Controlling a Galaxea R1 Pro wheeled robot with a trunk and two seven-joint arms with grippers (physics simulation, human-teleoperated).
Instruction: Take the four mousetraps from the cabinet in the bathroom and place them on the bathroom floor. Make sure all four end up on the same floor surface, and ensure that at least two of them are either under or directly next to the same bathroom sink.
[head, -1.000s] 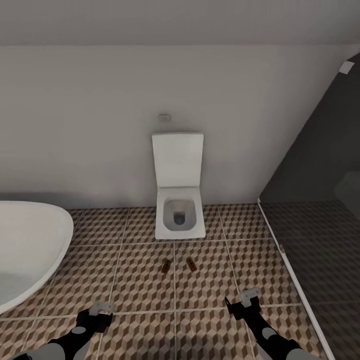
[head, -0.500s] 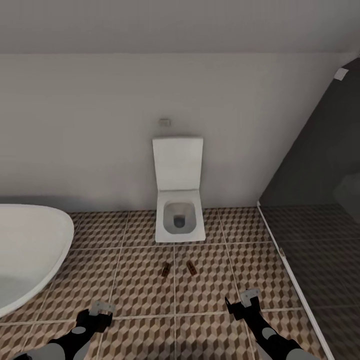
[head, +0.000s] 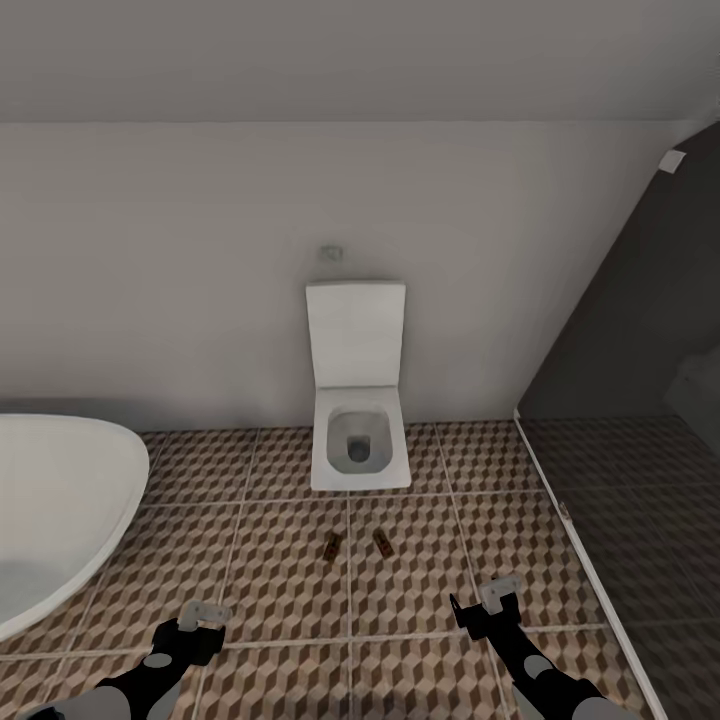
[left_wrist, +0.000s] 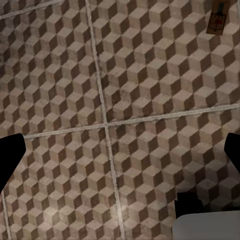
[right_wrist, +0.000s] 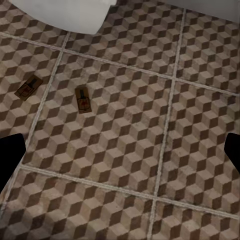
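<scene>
Jaws of left gripper (head: 203, 617) and right gripper (head: 493, 597) spread wide and empty, two mousetraps (head: 332, 546) (head: 382, 542) laid flat on bathroom floor (head: 250, 570) just before toilet (head: 358, 448), near each other, long axes angled towards toilet, far ends converging slightly.

We're seeing the bathroom floor (head: 250, 580) looking like matt ceramic tile, cube print in brown, beige and white, pale grout lines slightly worn. The two mousetraps (head: 332, 546) (head: 382, 542) are reading as brown wood with red print with dark metal parts. The toilet (head: 358, 440) and bathtub (head: 60, 500) are showing smooth white glazed finish, low gloss. The wall (head: 200, 280) is looking flat matt white. The right gripper (head: 480, 608) and left gripper (head: 190, 628) are showing black matt bodies with grey metal-looking brackets.
</scene>
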